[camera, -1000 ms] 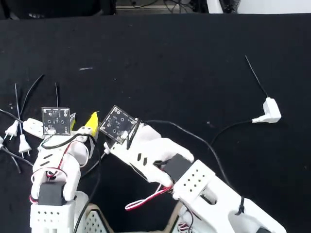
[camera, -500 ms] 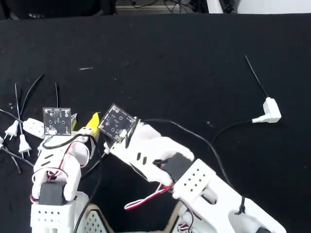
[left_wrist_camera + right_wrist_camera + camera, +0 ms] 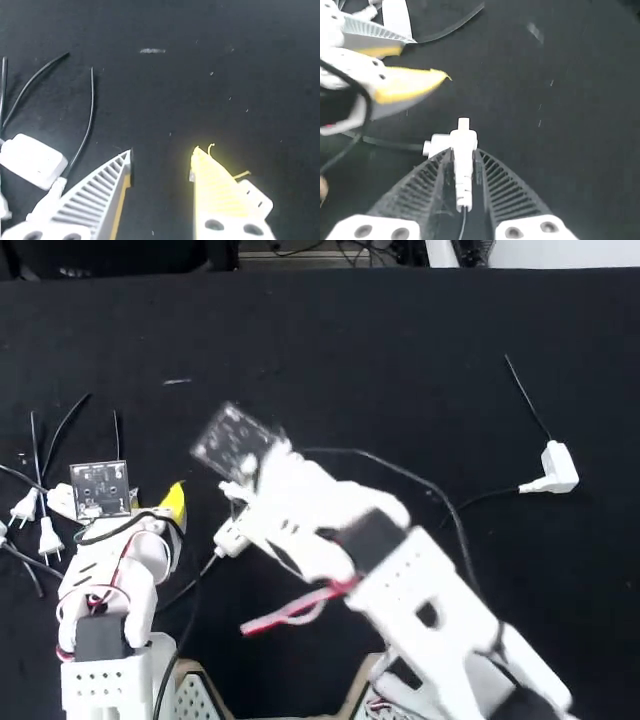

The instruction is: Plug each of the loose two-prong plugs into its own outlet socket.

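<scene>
1. Bench (image 3: 400, 360): black, with a white socket block (image 3: 32, 160) near its left edge.
2. Right arm (image 3: 420, 590): the right jaws grip a white plug (image 3: 462, 145), whose long axis runs in line with them.
3. Left arm (image 3: 110, 570): the left jaws are parted and empty, and nearer the socket block, which lies left of the plug.

There are 2 arms (image 3: 110, 575) (image 3: 420, 590), 1 held plug (image 3: 463, 150), at least 4 loose plugs (image 3: 22, 508) (image 3: 47, 536) (image 3: 558, 468), 2 white blocks (image 3: 32, 160).

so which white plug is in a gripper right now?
The plug clamped in the right gripper. The angled plug at far right, the one by the left gripper and the two small plugs at the left edge lie loose on the table.
</scene>
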